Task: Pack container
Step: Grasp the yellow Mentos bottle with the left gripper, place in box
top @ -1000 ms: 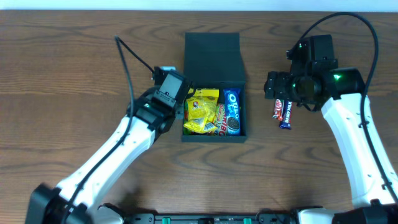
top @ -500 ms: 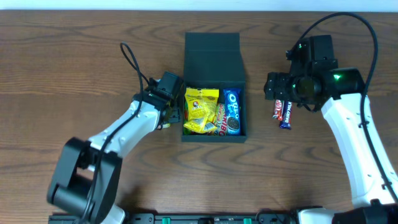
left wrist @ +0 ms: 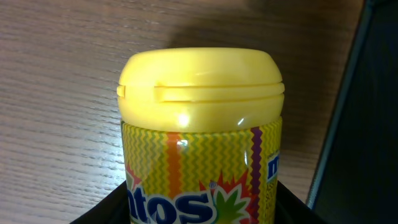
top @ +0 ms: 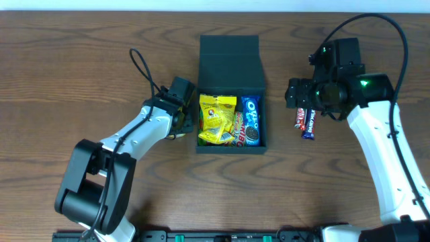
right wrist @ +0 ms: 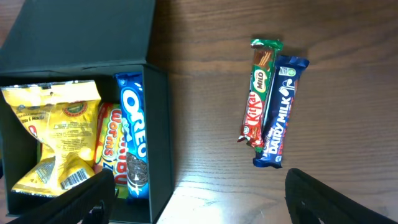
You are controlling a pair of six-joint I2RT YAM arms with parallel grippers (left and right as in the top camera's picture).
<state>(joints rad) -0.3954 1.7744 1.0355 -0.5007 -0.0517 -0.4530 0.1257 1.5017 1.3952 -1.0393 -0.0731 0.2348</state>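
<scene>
The dark teal container [top: 232, 149] stands open at table centre with its lid [top: 230, 64] flapped back. It holds a yellow snack bag [top: 216, 119], a gummy worm packet [top: 237, 128] and an Oreo pack [top: 251, 121]. My left gripper [top: 180, 124] is low on the table beside the container's left wall. Its fingers [left wrist: 202, 202] press both sides of a yellow Mentos bottle [left wrist: 202, 124]. My right gripper [top: 295, 94] is open and empty [right wrist: 199, 199], hovering between the container wall [right wrist: 158, 137] and two chocolate bars.
A KitKat bar [top: 297, 117] [right wrist: 258, 93] and a Dairy Milk bar [top: 308, 124] [right wrist: 280, 112] lie side by side on the wood table, right of the container. A black cable [top: 144, 67] loops above the left arm.
My left arm has dropped from over the container's left edge down to the table at its left side. The right arm has not moved.
</scene>
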